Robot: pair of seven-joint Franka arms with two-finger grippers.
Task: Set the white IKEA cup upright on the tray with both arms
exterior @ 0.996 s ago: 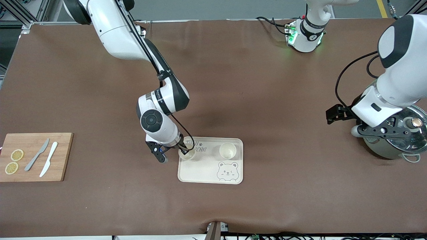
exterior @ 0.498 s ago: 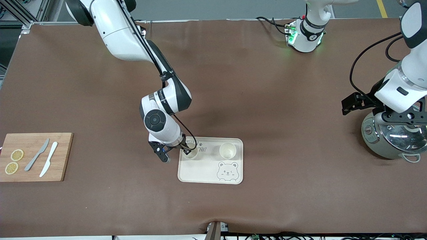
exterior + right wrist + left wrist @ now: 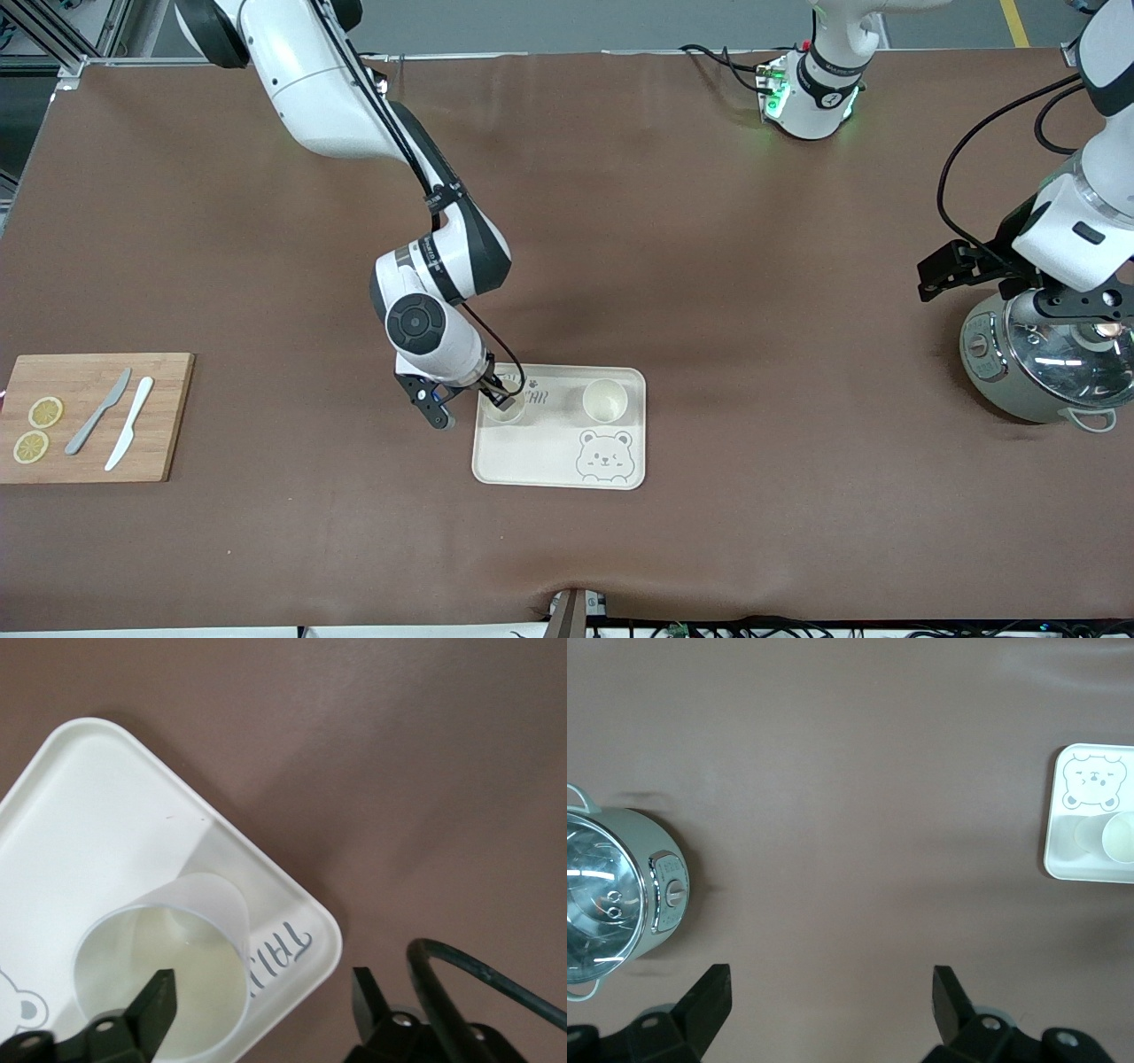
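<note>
A flat cream rectangular tray (image 3: pixel 558 443) with rounded corners, a grey bear face and grey lettering lies on the brown bench (image 3: pixel 620 248), in the half nearer the front camera. Two white plastic cups stand upright on it, both mouth-up: one (image 3: pixel 605 400) at the tray's 1 o'clock corner region, the other (image 3: pixel 501 409) at about 11 o'clock, next to the lettering. The right tool (image 3: pixel 490 400) hangs just over this second cup (image 3: pixel 168 979), its two black fingers (image 3: pixel 152 1005) spread wide with one finger over the cup's mouth and the other outside its rim, gripping nothing. The left tool (image 3: pixel 1085 310) hovers over a pale green metal pot with a glass lid (image 3: pixel 1045 363) at the left arm's end of the bench; its fingers (image 3: pixel 704 1005) are spread apart and empty. At the right arm's end lies a rectangular wooden cutting board (image 3: pixel 89 416), carrying two round lemon slices (image 3: pixel 37 429) toward its 9 o'clock edge, with a grey knife (image 3: pixel 98 411) and a white knife (image 3: pixel 129 423) lying side by side at its middle.
</note>
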